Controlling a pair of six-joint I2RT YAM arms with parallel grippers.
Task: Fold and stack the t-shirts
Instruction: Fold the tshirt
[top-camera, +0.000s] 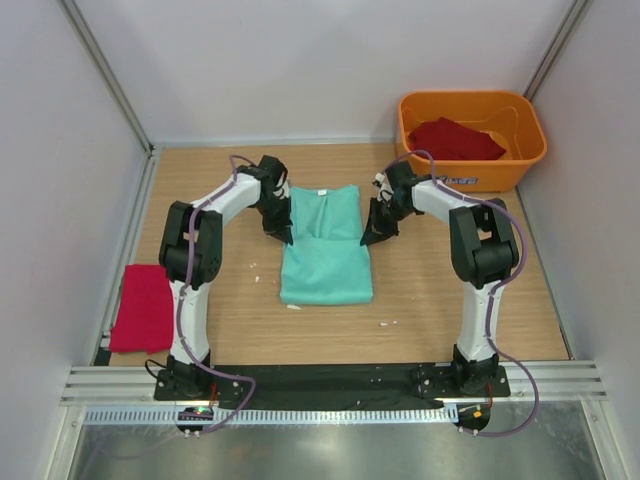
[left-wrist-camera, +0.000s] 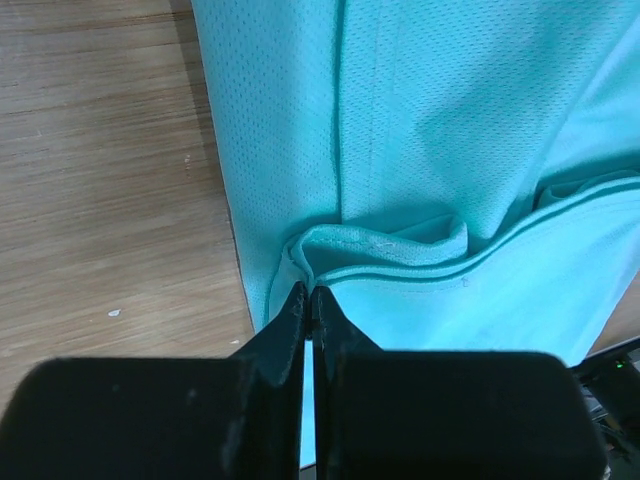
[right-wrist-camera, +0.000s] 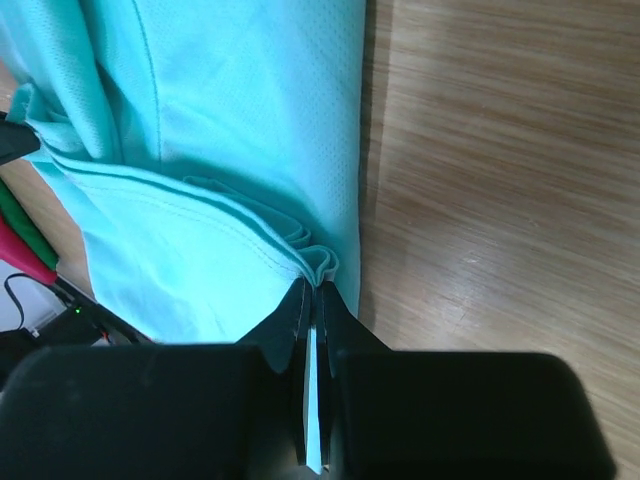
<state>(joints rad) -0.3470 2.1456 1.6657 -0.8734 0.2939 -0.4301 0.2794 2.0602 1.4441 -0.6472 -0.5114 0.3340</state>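
Mid-fold, left claw (left-wrist-camera: 308, 292) and right claw (right-wrist-camera: 312, 285) were pinched shut on opposite edges of the mint-green t-shirt (top-camera: 325, 255), flat on the bench (top-camera: 450, 300) left of the orange tub (top-camera: 510, 172); next, I judged, opening both claws to let it go.

The wooden table (top-camera: 440, 290) carried the mint-green t-shirt (top-camera: 325, 260) spread flat between my left fingers (left-wrist-camera: 280, 335) and my right fingers (right-wrist-camera: 285, 328), its side edges reaching both pairs of tips. Well out beyond my left fingers, by the table's near left edge, a folded deep red t-shirt (top-camera: 143, 305) lay on the wood, and well beyond my right fingers an orange tub (top-camera: 520, 170) stood in the far corner. A few white specks (top-camera: 293, 307) sat on the wood just nearer to me than the green hem.
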